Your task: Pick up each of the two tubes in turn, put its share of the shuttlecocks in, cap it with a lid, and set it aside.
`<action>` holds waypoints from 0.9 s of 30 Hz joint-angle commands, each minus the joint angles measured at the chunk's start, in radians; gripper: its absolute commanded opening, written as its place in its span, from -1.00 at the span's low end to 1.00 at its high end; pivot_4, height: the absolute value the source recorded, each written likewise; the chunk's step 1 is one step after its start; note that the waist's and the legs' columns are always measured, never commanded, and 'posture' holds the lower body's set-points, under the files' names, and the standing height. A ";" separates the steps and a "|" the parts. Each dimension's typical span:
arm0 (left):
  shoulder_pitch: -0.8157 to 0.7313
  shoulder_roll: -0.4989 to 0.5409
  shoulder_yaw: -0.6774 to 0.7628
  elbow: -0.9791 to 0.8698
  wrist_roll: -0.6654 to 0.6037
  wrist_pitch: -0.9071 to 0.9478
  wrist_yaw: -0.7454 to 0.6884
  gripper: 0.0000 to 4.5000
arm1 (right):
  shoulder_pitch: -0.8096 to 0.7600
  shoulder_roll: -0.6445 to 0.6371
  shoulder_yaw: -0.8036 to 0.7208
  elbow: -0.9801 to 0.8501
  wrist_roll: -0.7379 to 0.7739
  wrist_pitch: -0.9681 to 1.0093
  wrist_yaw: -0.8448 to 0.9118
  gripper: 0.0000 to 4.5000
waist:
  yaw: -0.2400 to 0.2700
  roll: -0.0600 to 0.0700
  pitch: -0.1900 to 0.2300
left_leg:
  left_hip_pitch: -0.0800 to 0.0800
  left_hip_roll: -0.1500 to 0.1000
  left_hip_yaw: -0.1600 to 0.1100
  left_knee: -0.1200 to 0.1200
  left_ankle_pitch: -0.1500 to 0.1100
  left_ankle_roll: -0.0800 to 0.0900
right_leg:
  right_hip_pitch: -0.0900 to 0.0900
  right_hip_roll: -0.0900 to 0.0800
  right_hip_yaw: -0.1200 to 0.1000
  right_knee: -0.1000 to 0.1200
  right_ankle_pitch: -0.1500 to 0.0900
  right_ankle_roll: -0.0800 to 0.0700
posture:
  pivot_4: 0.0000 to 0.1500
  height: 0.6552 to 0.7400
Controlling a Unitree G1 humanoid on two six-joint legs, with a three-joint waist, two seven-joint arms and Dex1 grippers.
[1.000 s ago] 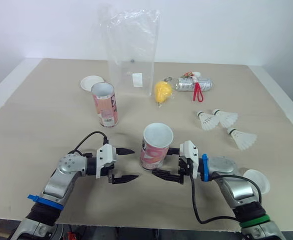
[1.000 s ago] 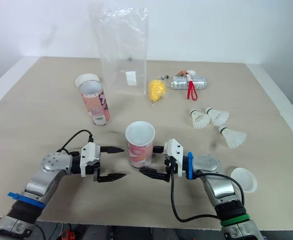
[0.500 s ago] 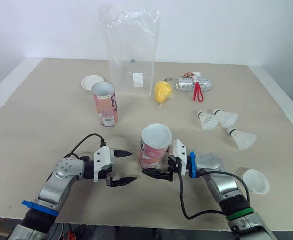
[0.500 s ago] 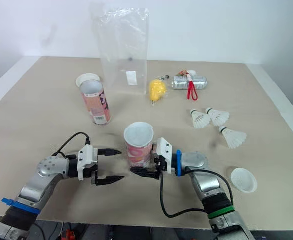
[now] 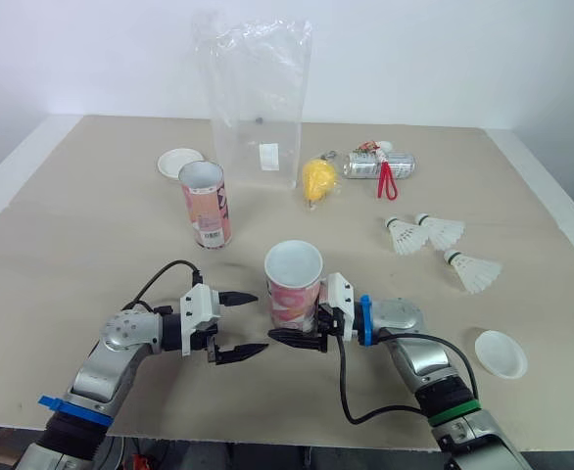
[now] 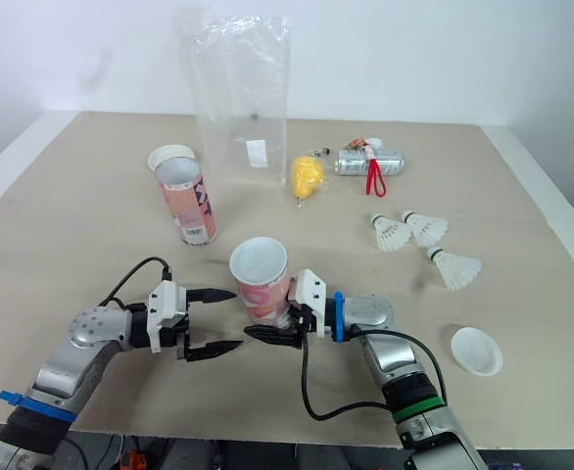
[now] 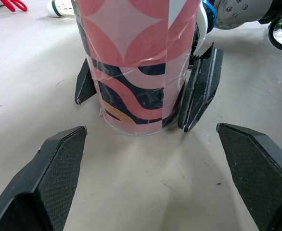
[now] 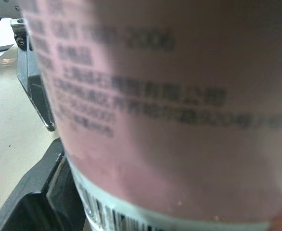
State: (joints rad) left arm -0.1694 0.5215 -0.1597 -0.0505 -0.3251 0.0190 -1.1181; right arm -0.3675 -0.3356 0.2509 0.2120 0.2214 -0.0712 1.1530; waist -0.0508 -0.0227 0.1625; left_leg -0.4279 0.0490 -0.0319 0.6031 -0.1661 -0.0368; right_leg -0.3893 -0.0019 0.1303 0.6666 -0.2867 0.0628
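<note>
Grasping of the first tube is judged to be the step in hand.

- The left gripper (image 5: 261,321) is held spread and empty, low over the table (image 5: 91,225) at near left. Its fingers are pointed at the near tube (image 5: 293,289) and are just apart from it.
- A far lid (image 5: 179,162) lies flat at far left. Just near-right of it, the far tube (image 5: 206,206) stands upright, open and untouched.
- The near tube is at near centre, mouth up, tilted slightly left, and looks empty.
- The right gripper (image 5: 293,327) is open around the base of the near tube, one finger on each side, as seen in the left wrist view.
- Three shuttlecocks (image 5: 441,231) lie loose at right, well apart from both tubes.
- A near lid (image 5: 501,353) lies at near right.

Progress is judged early. No shuttlecock has been loaded, no tube capped, and none set aside. Lifting, filling, capping and placing remain for both tubes.
</note>
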 commanded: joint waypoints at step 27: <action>-0.060 -0.109 -0.022 0.036 -0.063 -0.100 -0.072 1.00 | 0.393 0.011 -0.601 -0.600 0.200 0.208 -0.657 0.23 | 0.007 0.001 0.000 | -0.003 -0.002 -0.002 0.001 0.000 0.000 | 0.000 -0.001 0.000 0.000 -0.001 0.003 | 1.00 1.00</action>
State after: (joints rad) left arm -0.2177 0.4124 -0.1858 -0.0062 -0.3640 -0.0808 -1.1765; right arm 0.0246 -0.3241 -0.2726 -0.3411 0.4076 0.1446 0.5649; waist -0.0442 -0.0213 0.1630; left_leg -0.4310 0.0469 -0.0336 0.6046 -0.1661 -0.0369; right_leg -0.3890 -0.0031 0.1303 0.6668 -0.2878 0.0656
